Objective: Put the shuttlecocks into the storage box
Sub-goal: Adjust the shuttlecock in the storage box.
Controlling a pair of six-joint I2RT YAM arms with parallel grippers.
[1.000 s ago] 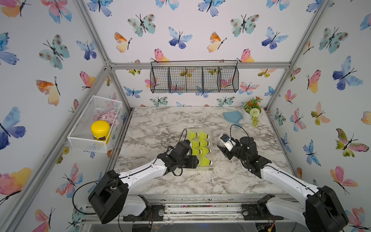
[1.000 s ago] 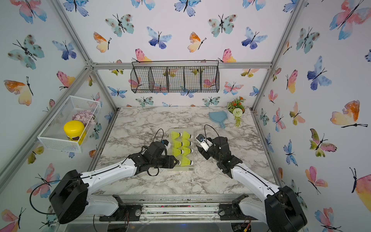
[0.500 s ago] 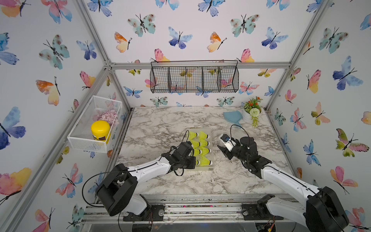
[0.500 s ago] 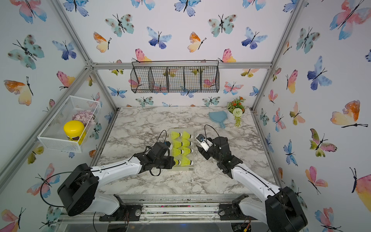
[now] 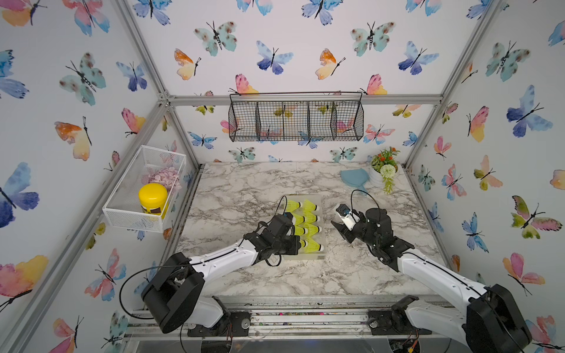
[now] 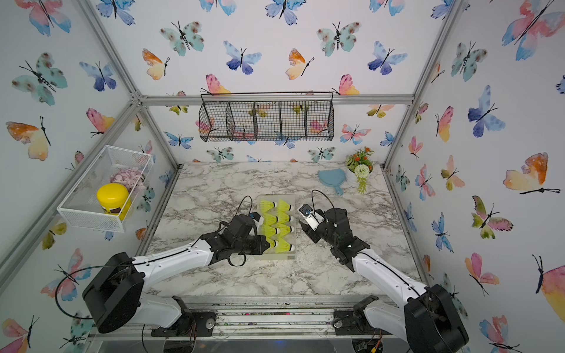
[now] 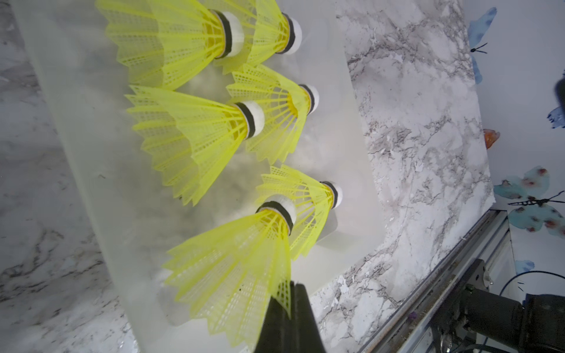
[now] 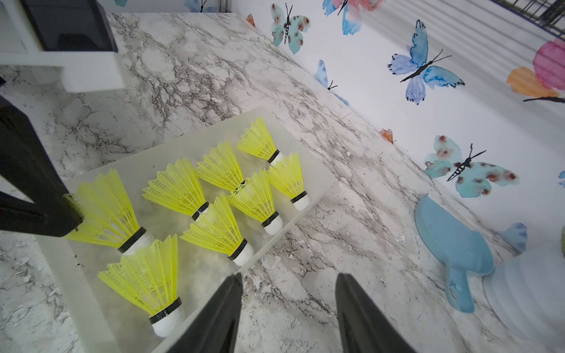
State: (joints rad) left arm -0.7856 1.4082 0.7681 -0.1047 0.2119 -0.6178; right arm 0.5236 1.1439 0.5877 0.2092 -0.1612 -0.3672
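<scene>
Several neon yellow shuttlecocks (image 5: 309, 206) (image 8: 220, 229) lie in two rows in the frosted storage box (image 5: 305, 257) (image 6: 275, 256) (image 7: 70, 122) at the middle of the marble table. My left gripper (image 5: 294, 242) (image 7: 292, 288) reaches in from the box's left side. It is shut on the skirt edge of the nearest left-row shuttlecock (image 7: 241, 262) (image 8: 107, 214), which rests in the box. My right gripper (image 5: 337, 227) (image 8: 289, 276) hovers open over bare table just right of the box, holding nothing.
A blue scoop (image 5: 354, 180) and a small flower pot (image 5: 383, 171) stand at the back right. A black wire basket (image 5: 295, 120) hangs on the back wall. A white mesh basket (image 5: 122, 211) with a yellow jar hangs on the left wall.
My left gripper has closed on the shuttlecock's skirt edge, and the left arm has swung slightly at its base. The right arm has not moved.
</scene>
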